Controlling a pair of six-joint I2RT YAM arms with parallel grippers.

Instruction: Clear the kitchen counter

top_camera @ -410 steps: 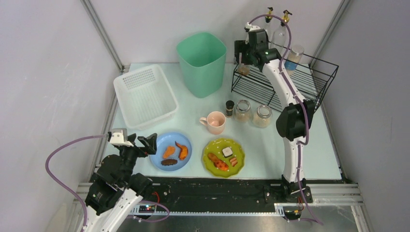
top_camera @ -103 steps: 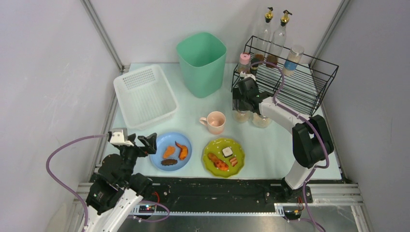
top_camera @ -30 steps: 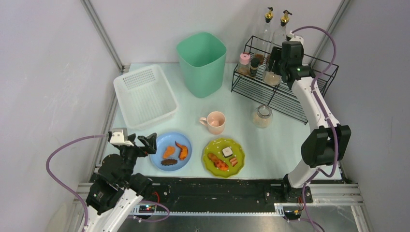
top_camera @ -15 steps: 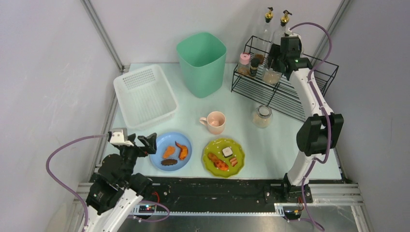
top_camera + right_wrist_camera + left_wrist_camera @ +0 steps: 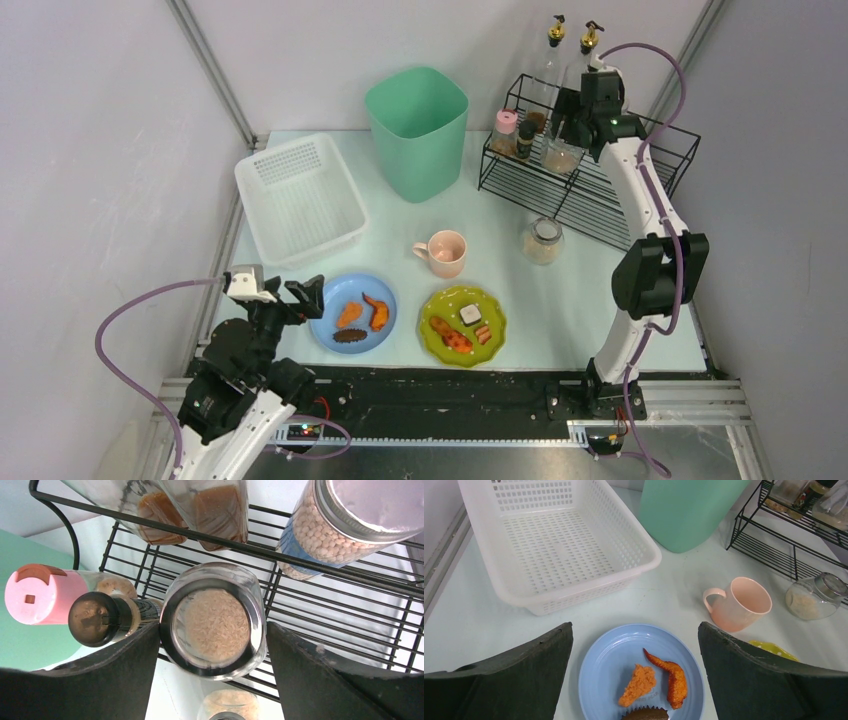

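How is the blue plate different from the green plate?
The blue plate has a smooth round rim; the green plate has a wavy, dotted one. The blue plate holds two orange pieces and a dark one; the green plate's food includes a white piece. Both lie flat on the counter.

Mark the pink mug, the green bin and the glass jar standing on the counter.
pink mug (image 5: 446, 250): top external view, inside of the cup.
green bin (image 5: 420, 165): top external view, its front wall.
glass jar (image 5: 543, 241): top external view, middle of the jar, just below its lid.
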